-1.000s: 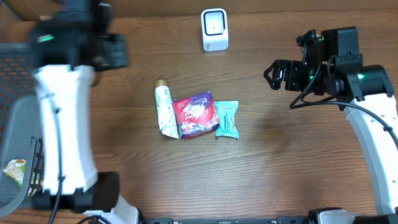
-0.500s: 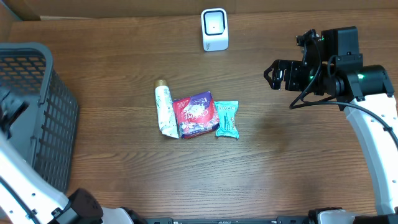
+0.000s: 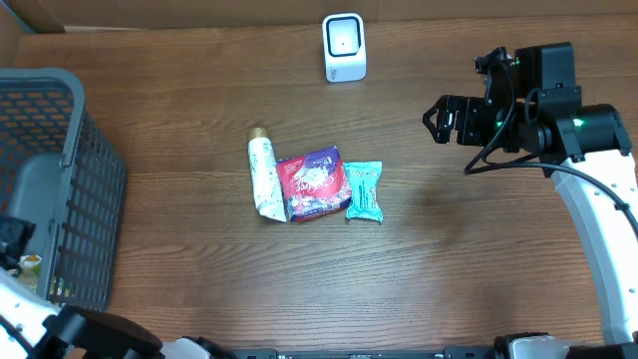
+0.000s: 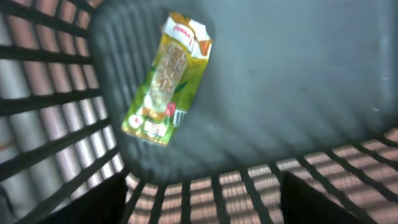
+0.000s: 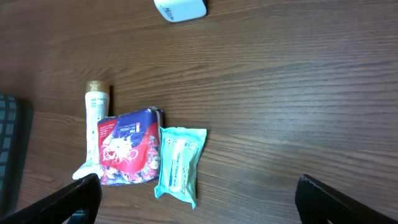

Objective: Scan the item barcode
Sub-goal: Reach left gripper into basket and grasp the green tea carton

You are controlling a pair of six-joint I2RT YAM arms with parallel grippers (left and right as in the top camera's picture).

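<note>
Left gripper (image 4: 211,202): spread, above carton (image 4: 168,78) inside basket (image 4: 323,74), 9 o'clock.
Right gripper (image 5: 202,208): spread, 3 o'clock.
Centre: tube (image 3: 263,178), red pouch (image 3: 312,183), teal pack (image 3: 364,189), side by side.
12 o'clock: scanner (image 3: 344,47).

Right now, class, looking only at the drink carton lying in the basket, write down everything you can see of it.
The drink carton is a yellow-green box, cardboard by its look, with a folded gable top edged in orange and white. Print runs down its face and a barcode shows near the bottom end. It lies flat and slanted on the grey floor of the basket, with nothing else touching it.
</note>
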